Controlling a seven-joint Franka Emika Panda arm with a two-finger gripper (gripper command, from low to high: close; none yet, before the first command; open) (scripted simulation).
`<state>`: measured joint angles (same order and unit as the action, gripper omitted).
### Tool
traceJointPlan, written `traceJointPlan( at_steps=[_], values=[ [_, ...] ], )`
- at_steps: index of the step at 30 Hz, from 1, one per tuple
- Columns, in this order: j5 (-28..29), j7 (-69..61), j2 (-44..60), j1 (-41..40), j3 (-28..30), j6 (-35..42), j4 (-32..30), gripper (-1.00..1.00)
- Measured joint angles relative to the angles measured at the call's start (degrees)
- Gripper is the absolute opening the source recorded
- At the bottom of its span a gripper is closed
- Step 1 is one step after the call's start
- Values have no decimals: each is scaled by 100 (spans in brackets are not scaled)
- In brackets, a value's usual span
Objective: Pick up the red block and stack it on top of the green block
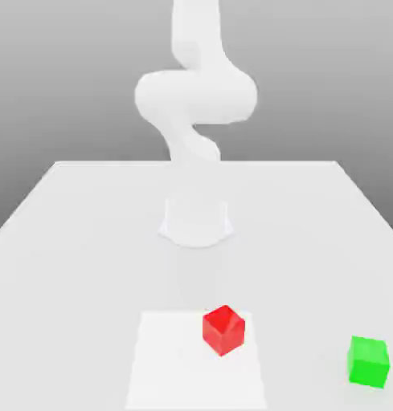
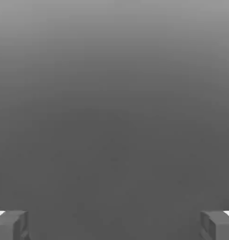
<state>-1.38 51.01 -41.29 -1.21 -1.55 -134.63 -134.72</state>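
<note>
Exterior view, I get a plain grey backdrop [image 1: 63, 72], lighter at the top of the frame, darkening down toward the sides. Pale, near-white counter [image 1: 79, 281] fills the lower part, far edge straight across the middle, side edges slanting outward to frame left and right. Brighter white rectangle [image 1: 163, 377] on it, bottom centre, running to the lower edge. Light looks even, soft. Hand view, I see just smooth grey gradient [image 2: 114, 117], light along the top, dark lower down.

No lettering — none readable
</note>
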Motion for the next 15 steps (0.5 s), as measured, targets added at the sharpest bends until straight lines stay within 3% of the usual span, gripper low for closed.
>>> traceJointPlan(
  at_steps=[15],
  values=[
    [-343, 3552, 2787, -636, -1161, -1755, -1800, 0]
  ],
)
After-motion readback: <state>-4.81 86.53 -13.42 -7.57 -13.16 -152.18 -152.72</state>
